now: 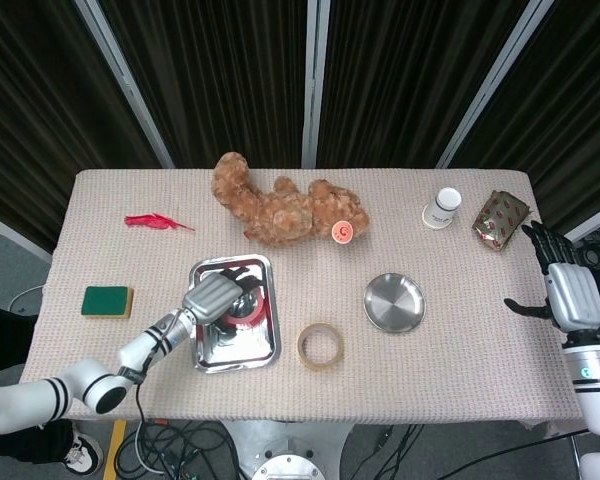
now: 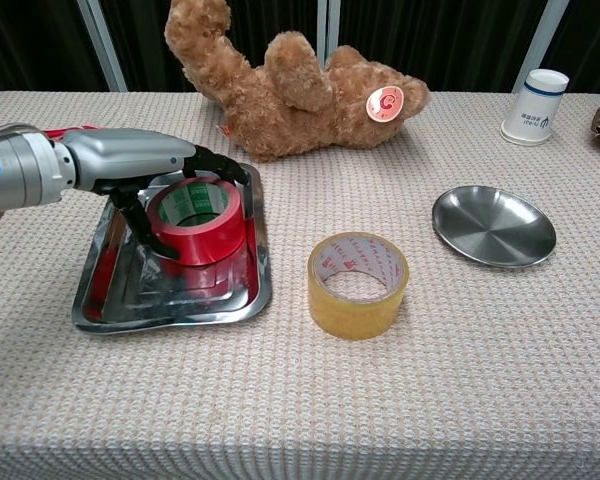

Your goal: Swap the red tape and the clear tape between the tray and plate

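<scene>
Tray [image 2: 110, 310] sits near the worktop's front-left, red tape [image 2: 195, 222] in it. Left hand [image 2: 130, 165] has fingers [image 2: 220, 160] curled around the roll. Grip looks closed; lift straight, or the tray drags. Clear tape [image 2: 358, 285] sits on the worktop, plate [image 2: 494, 225] empty. Right hand [image 1: 570, 295] open, idle at the right edge.

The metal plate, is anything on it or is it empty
Empty. The metal plate shows only bare steel in both views; the clear tape sits on the tablecloth beside it, apart from it.

Shiny metal tray [image 2: 170, 300], woven tablecloth [image 2: 380, 400]
</scene>
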